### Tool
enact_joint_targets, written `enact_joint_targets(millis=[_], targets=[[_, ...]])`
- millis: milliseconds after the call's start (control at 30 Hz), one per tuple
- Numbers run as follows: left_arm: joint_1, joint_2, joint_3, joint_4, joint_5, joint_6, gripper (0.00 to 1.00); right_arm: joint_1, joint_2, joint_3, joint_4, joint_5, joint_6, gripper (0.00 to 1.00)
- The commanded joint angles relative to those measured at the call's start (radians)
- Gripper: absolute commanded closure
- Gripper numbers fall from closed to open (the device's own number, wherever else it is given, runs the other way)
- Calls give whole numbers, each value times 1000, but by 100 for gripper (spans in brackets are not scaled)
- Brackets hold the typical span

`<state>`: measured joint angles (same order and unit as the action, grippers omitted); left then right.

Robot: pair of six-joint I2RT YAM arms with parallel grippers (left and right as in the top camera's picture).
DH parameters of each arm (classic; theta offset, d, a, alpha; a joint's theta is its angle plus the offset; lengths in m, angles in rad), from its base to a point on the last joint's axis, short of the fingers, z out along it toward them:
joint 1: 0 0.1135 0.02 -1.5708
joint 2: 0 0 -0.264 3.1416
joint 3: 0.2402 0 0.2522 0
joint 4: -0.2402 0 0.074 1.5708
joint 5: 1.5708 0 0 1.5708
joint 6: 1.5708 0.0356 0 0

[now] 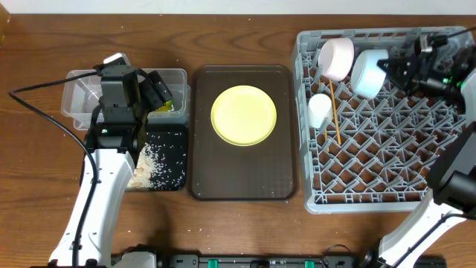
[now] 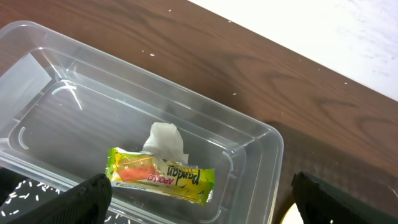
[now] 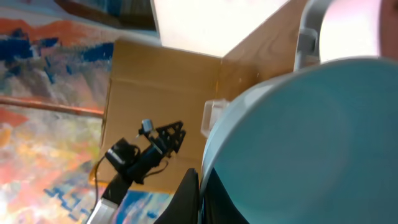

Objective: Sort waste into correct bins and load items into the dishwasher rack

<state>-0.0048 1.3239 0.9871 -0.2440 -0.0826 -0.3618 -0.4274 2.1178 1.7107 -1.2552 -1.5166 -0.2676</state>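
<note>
Blue bowl (image 1: pixel 368 72) stands on edge at dishwasher rack's (image 1: pixel 372 201) far side, right claw (image 1: pixel 394 71) pinching its rim: loading step. Left claw (image 1: pixel 155 93) spread above clear tub (image 1: pixel 78 93). Next likely: release cleanly; plate (image 1: pixel 244 115) waits.

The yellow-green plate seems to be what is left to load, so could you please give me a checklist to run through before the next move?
1. Wrapper and tissue in the clear tub: ok.
2. Rice in the black tray: ok.
3. Left gripper open and empty above the tub: ok.
4. Plate unobstructed on the brown tray: ok.
5. Right gripper free of the light blue bowl in the rack: not ok, it appears shut on the rim.
6. Both chopsticks in the rack: cannot tell.
</note>
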Motion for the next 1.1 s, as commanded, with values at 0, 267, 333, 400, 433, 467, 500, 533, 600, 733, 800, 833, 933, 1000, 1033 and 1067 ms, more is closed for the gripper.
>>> enact_joint_targets(millis=[0, 267, 333, 400, 433, 467, 500, 533, 600, 733, 800, 833, 933, 1000, 1033, 1067], targets=[[2, -4, 18, -2, -12, 10, 5, 11, -12, -49, -54, -42, -202, 99], [2, -4, 18, -2, -12, 10, 4, -8, -12, -168, -51, 16, -291, 99], [2, -4, 18, -2, -12, 10, 5, -26, -12, -172, -50, 81, -290, 99], [2, -4, 18, -2, -12, 10, 5, -44, -12, -172, -50, 142, -287, 96], [2, -4, 18, -2, -12, 10, 5, -54, -12, -172, -50, 162, -287, 95], [2, -4, 18, -2, -12, 10, 5, -66, -12, -172, -49, 183, -287, 93], [2, -4, 18, -2, -12, 10, 5, -75, -12, -172, -48, 201, -287, 92], [2, -4, 18, -2, -12, 10, 5, -85, -12, -172, -46, 220, -287, 89], [2, -4, 18, -2, -12, 10, 5, -105, -12, -172, -46, 255, -287, 83], [2, -4, 18, -2, -12, 10, 5, -143, -12, -172, -46, 321, -281, 68], [2, -4, 18, -2, -12, 10, 5, -159, -12, -172, -46, 357, -241, 57], [2, -4, 18, -2, -12, 10, 5, -167, -12, -172, -46, 375, -224, 47], [2, -4, 18, -2, -12, 10, 5, -183, -12, -165, -46, 402, -193, 27], [2, -4, 18, -2, -12, 10, 4, -188, -12, -149, -45, 412, -164, 22], [2, -4, 18, -2, -12, 10, 5, -188, -12, -135, -45, 422, -142, 20], [2, -4, 18, -2, -12, 10, 5, -188, -12, -116, -45, 437, -119, 19]])
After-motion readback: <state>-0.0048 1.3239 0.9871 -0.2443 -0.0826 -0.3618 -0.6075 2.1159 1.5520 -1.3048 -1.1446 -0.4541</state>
